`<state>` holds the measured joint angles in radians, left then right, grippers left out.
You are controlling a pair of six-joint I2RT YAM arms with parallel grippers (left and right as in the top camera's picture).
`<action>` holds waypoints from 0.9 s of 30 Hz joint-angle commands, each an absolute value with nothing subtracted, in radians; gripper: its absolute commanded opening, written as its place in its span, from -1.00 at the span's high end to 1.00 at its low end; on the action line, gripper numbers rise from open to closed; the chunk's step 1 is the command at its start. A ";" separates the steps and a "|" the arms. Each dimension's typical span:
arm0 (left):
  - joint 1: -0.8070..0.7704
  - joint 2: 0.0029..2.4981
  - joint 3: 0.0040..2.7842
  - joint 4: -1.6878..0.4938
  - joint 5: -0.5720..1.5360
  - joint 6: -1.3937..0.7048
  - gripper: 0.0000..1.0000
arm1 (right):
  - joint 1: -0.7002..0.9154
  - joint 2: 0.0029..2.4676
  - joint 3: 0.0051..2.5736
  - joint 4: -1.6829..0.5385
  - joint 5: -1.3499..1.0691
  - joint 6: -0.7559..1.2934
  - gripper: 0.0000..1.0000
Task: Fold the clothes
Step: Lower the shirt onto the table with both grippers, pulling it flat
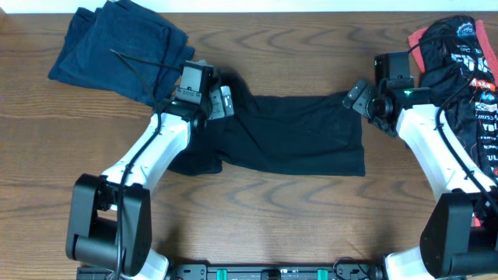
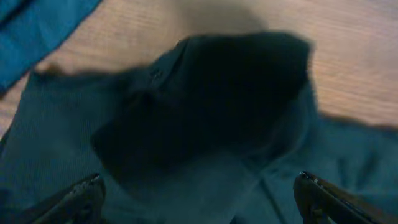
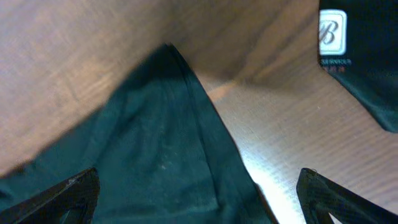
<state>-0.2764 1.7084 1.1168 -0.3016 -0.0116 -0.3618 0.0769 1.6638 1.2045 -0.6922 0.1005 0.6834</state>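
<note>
The black shirt (image 1: pixel 296 136) lies rumpled in the middle of the counter (image 1: pixel 257 206), with your left end effector (image 2: pixel 198 186) and right end effector (image 3: pixel 198 180) wide open and empty over its top corners. Lift straight up so nothing drags the cloth.

We lose the left end of the black shirt (image 1: pixel 296 132) under the left arm (image 1: pixel 156 144), the printed garments (image 1: pixel 459 54) run off the overhead view's right edge with lettering too small to read, and the left wrist view is blurred.
</note>
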 commanded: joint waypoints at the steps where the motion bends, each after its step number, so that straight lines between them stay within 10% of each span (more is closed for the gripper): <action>1: -0.273 1.638 1.126 -0.345 -0.034 -0.352 -0.96 | 0.054 1.616 1.223 -0.733 0.084 0.640 -0.98; 27: -0.279 1.720 1.122 -0.750 0.326 -0.347 -0.83 | 0.117 1.574 1.174 -0.950 -0.198 0.459 -0.97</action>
<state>-0.2768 1.7134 1.1179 -0.7235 0.3088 -0.3470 0.1047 1.5669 1.1999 -0.9394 -0.1925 0.4831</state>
